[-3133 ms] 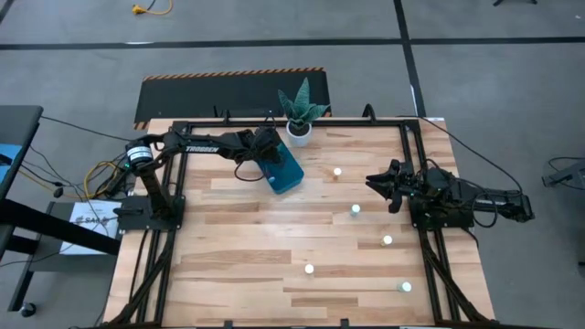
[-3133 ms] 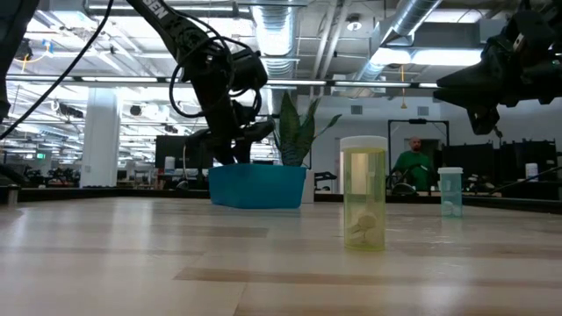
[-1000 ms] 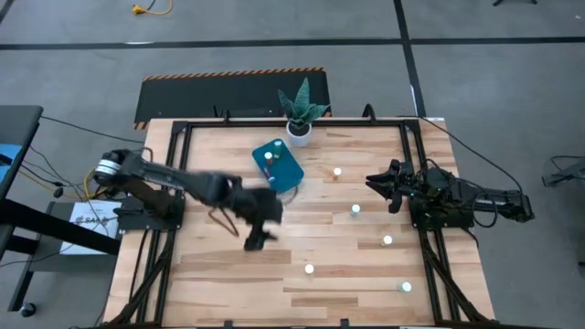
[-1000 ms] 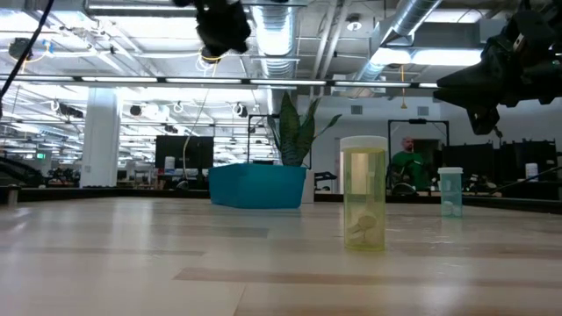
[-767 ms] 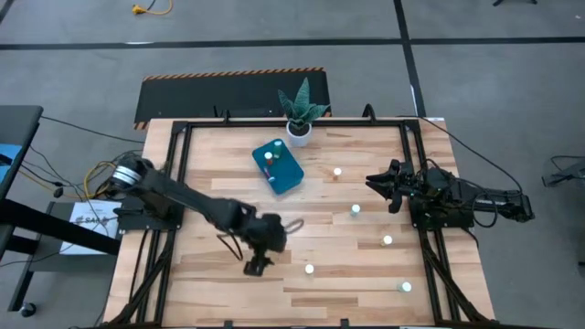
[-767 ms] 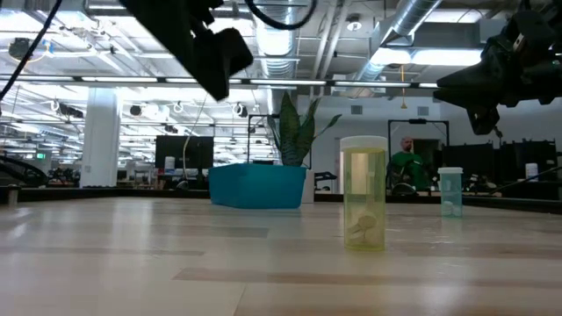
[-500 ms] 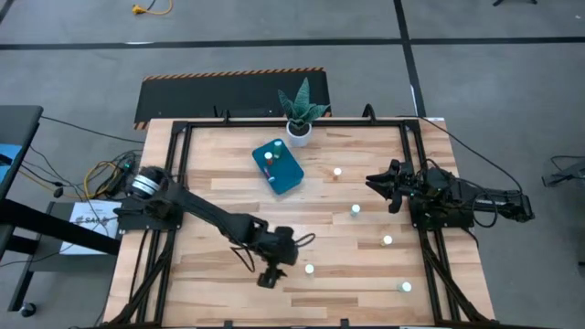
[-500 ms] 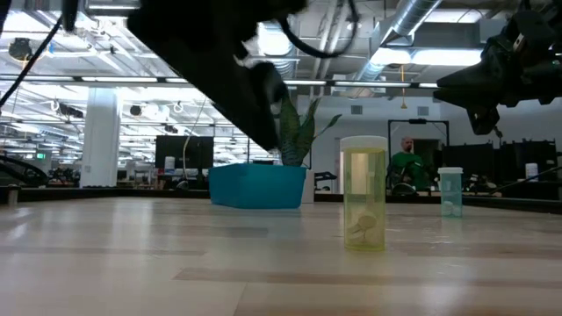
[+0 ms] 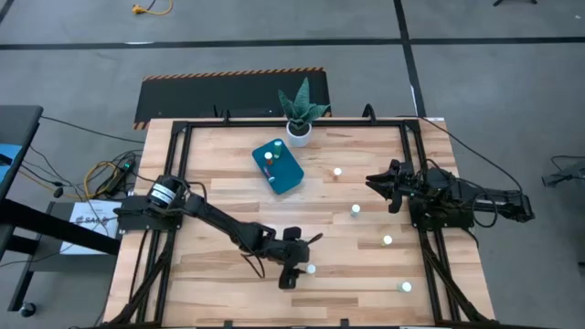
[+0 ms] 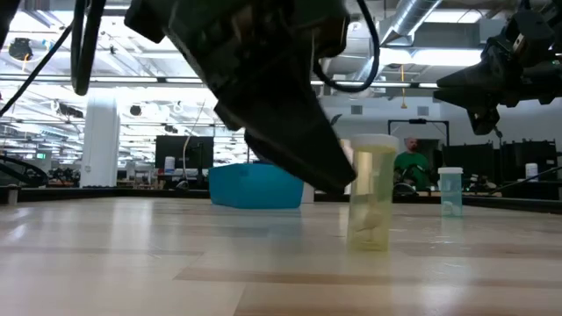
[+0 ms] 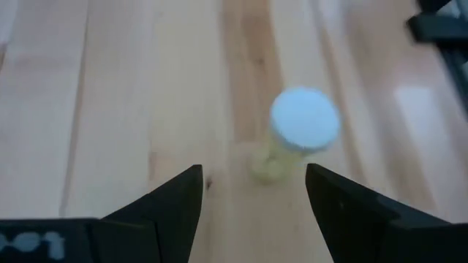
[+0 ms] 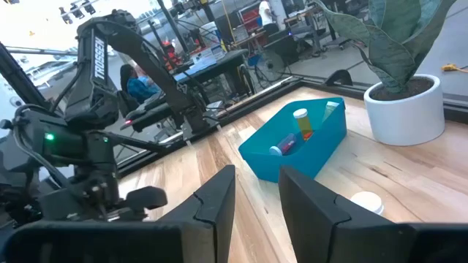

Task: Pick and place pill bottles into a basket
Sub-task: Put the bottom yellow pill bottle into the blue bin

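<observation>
The left gripper (image 9: 294, 266) is hovering at the table's (image 9: 210, 292) near edge, jaws spread wide and empty, with a yellowish pill bottle (image 9: 310, 270) standing just at its 3 o'clock. Four more bottles are dotting the right half. At 12 o'clock the blue basket (image 9: 291, 179) is holding several bottles, the potted plant (image 9: 300, 114) beyond. The right gripper (image 9: 375, 181) is waiting at 2 o'clock, jaws slightly parted, empty.

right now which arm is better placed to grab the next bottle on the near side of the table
Left. The left gripper hangs open right beside a pill bottle, which sits just ahead of its fingers in the left wrist view. The right gripper waits by the table's right edge.
</observation>
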`<state>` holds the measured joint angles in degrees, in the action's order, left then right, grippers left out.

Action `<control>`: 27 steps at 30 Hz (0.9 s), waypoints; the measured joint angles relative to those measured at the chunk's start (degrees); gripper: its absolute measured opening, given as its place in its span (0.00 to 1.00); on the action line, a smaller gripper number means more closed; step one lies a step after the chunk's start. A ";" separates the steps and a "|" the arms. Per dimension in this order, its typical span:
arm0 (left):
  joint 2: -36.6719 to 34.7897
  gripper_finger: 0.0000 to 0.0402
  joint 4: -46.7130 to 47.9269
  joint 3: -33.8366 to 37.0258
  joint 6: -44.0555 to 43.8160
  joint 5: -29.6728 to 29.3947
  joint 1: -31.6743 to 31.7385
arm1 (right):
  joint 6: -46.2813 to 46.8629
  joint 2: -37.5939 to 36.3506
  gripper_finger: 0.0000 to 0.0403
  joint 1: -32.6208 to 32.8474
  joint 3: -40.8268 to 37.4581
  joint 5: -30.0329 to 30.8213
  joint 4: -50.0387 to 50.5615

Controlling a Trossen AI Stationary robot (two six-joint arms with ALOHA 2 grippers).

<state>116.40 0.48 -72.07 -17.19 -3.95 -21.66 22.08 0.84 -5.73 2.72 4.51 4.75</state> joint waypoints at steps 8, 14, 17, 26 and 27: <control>-0.02 0.58 -3.11 0.02 -0.55 1.34 -1.64 | 0.00 -0.01 0.25 0.00 0.00 0.00 0.00; -0.02 0.57 -4.67 0.02 -1.07 1.42 -2.47 | -0.01 0.00 0.25 0.01 0.00 0.00 0.00; -0.02 0.57 -4.86 0.02 -1.07 0.32 -2.48 | 0.00 0.00 0.25 0.01 -0.01 0.00 0.00; -0.02 0.57 -6.20 0.02 -0.92 -1.40 -2.46 | 0.00 -0.01 0.25 0.01 -0.02 0.00 -0.02; 0.10 0.57 -6.76 0.02 -0.92 -1.49 -2.45 | 0.00 -0.01 0.25 0.00 -0.02 0.00 -0.01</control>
<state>116.50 -6.28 -72.06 -18.11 -5.44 -24.12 22.07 0.83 -5.72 2.70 4.51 4.75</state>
